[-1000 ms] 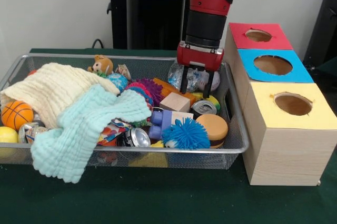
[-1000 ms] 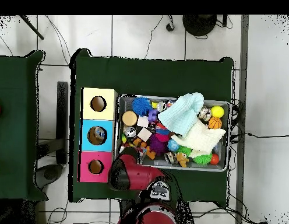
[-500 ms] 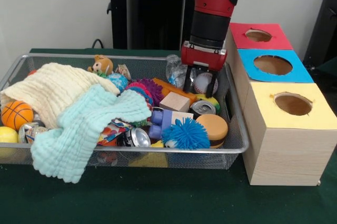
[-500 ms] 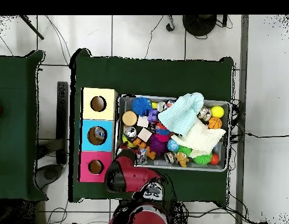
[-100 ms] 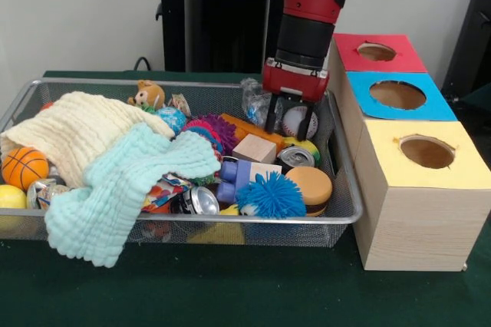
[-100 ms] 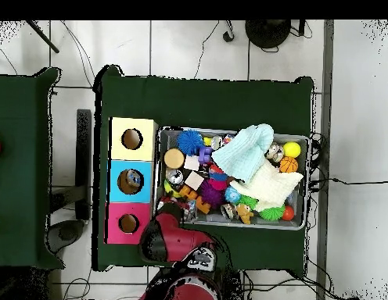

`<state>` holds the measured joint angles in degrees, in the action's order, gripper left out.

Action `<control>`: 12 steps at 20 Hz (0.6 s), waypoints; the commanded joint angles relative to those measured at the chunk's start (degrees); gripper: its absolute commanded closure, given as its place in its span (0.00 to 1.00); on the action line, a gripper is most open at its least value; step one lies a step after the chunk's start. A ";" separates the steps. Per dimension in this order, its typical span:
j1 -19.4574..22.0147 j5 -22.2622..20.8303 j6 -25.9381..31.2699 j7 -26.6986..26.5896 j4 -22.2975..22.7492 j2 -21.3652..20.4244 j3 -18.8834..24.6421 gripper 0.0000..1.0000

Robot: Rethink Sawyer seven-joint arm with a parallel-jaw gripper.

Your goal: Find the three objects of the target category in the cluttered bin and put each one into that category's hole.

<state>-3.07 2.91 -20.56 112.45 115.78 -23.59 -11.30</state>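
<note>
Gripper open around baseball — still in clutter; wire bin far corner, beside blue-topped box.

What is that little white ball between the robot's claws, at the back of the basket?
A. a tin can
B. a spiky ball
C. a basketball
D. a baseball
D: the gripper straddles a white baseball with red stitching, in the bin's far corner.

gripper | shifted right | now open around baseball
</note>
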 commanded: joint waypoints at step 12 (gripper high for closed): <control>7.10 -3.17 10.91 6.21 5.72 -12.52 3.07 0.00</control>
<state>0.28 2.07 -16.99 112.45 120.81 -30.58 -11.62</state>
